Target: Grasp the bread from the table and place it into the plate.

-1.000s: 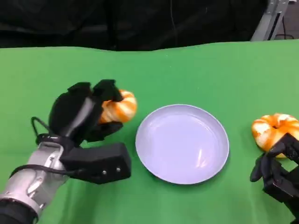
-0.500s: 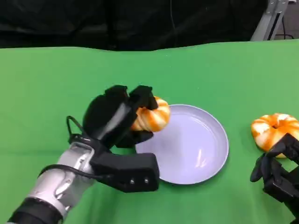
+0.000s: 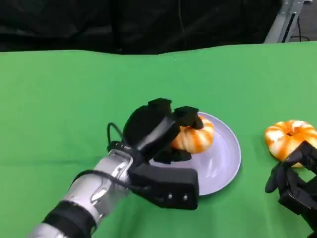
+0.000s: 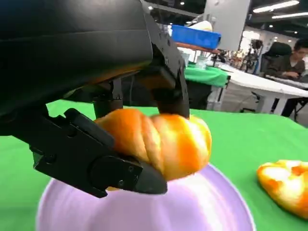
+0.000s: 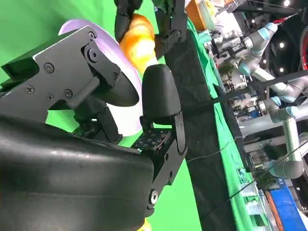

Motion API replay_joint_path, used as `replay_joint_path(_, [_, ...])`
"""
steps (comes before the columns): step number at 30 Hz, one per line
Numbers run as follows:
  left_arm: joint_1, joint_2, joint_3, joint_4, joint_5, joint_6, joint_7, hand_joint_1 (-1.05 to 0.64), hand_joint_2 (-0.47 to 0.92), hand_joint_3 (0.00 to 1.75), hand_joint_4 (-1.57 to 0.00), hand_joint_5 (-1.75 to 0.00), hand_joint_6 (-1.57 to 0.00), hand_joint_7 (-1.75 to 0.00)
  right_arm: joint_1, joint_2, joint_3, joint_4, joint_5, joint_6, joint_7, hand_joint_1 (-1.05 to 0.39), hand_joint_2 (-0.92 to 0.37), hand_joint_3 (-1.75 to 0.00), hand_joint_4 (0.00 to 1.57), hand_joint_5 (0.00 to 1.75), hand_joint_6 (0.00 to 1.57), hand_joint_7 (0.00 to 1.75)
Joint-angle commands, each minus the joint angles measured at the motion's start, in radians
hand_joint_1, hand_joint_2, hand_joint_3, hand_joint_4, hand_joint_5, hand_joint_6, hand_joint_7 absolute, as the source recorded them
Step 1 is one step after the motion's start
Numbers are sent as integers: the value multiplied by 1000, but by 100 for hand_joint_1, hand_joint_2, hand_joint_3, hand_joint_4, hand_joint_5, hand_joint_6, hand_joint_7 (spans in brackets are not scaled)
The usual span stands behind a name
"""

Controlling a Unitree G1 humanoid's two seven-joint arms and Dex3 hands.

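1. Left hand (image 3: pixel 161 126): fingers closed around the bread (image 3: pixel 195 136), clamped from above and below; held over the plate (image 3: pixel 225 163), roll on the hand's far side.
2. Bread location: in the grasp, above the plate's left half. Whether touching the plate surface or just clear of it: cannot tell from the head view.
3. Left wrist view: bread (image 4: pixel 161 144) pinched between dark fingers (image 4: pixel 96 159), lilac plate (image 4: pixel 192 211) directly beneath. Suggests a small gap under the roll, not certain.
4. Step in hand, by judgement: carry finished or nearly so; release over the plate pending. Bread not yet set down.
5. Next move calls for: lowering until the roll rests on the plate, then spreading the fingers and lifting away without dragging it over the rim.
6. Right hand (image 3: pixel 294 186): low at the near right of the table, fingers curled, holding nothing visible; just beside a second bread (image 3: pixel 290 136), well apart from the left hand.
7. Shown by the head view alone: full layout of green table (image 3: pixel 74 89), plate, both rolls and both hands.
8. Shown by the left wrist view alone: underside of the grip and a person (image 4: pixel 293 60) seated in the background.
9. Right wrist view: own black fingers (image 5: pixel 159 110) close up, with the plate (image 5: pixel 127 108) and held bread (image 5: pixel 139 41) beyond them.
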Motion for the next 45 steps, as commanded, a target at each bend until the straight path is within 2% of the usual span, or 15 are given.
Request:
replay_joint_path(1, [-50, -5, -17, 57, 8, 8, -29, -9, 92, 10, -71, -158, -111, -16, -1, -12, -9, 0, 9, -7, -1, -5, -47, -134, 89, 175, 76, 161])
replay_joint_path(4, [-74, -17, -29, 94, 9, 1, -31, -11, 92, 21, -73, -156, -94, -80, 0, -11, -9, -1, 9, -4, -3, -5, -47, -134, 89, 175, 76, 161])
replay_joint_path(5, [-79, -19, -33, 105, 10, -1, -27, -12, 92, 27, -68, -167, -75, -132, 1, -10, -9, -4, 9, -2, -6, -5, -47, -134, 89, 175, 76, 161])
replay_joint_path(7, [-87, -22, -38, 120, 11, -5, -20, -13, 92, 29, -66, -173, -61, -165, 2, -9, -8, -6, 9, 0, -8, -5, -47, -134, 89, 175, 76, 161])
replay_joint_path(10, [-101, -38, -48, 159, 14, -12, 1, -11, 92, 30, -66, -174, -56, -173, 3, -7, -6, -10, 8, 2, -12, -5, -46, -134, 89, 175, 77, 161])
replay_joint_path(19, [-136, -50, -60, 247, 17, -59, 64, -8, 91, 28, -59, -175, -53, -175, 3, -7, -4, -9, 6, -13, -5, -5, -46, -136, 89, 175, 77, 161])
replay_joint_path(20, [-137, -49, -61, 250, 17, -61, 65, -8, 91, 27, -60, -166, -55, -171, 4, -7, -4, -10, 6, -12, -5, -5, -46, -136, 89, 175, 77, 161])
replay_joint_path(22, [-139, -49, -62, 255, 16, -61, 64, -10, 92, 25, -73, -127, -64, -152, 4, -8, -3, -12, 5, -10, -6, -5, -46, -136, 89, 175, 76, 161])
replay_joint_path(26, [-142, -49, -63, 261, 15, -63, 67, -11, 92, 25, -79, -112, -68, -146, 4, -8, -3, -12, 5, -10, -6, -6, -46, -135, 89, 175, 76, 162])
replay_joint_path(27, [-139, -45, -67, 253, 19, -57, 58, -17, 92, 23, -77, -103, -66, -133, 4, -8, -4, -10, 6, -11, -6, -6, -46, -135, 89, 175, 76, 162])
replay_joint_path(29, [-136, -39, -73, 243, 24, -47, 45, -38, 92, 21, -86, -46, -87, -41, 5, -8, -5, -8, 6, -11, -5, -6, -46, -135, 89, 175, 76, 161])
replay_joint_path(31, [-131, -36, -73, 239, 20, -46, 33, -55, 92, 24, -73, -21, -83, -12, 6, -8, -5, -12, 8, -8, -5, -7, -45, -135, 89, 175, 76, 161])
replay_joint_path(32, [-128, -35, -72, 238, 20, -42, 28, -67, 92, 29, -57, -9, -71, -5, 6, -8, -5, -11, 8, -12, -4, -7, -45, -135, 89, 175, 76, 161])
replay_joint_path(39, [-119, -32, -77, 234, 21, 1, -18, -96, 92, 56, -8, 0, -36, 0, 2, -11, -6, 1, 3, -27, 3, -9, -46, -134, 89, 175, 76, 159])
replay_joint_path(45, [-115, -26, -84, 221, 28, 36, -63, -104, 92, 68, 0, 0, -26, 0, 2, -10, -6, 2, 3, -29, 2, -9, -46, -133, 89, 175, 77, 159])
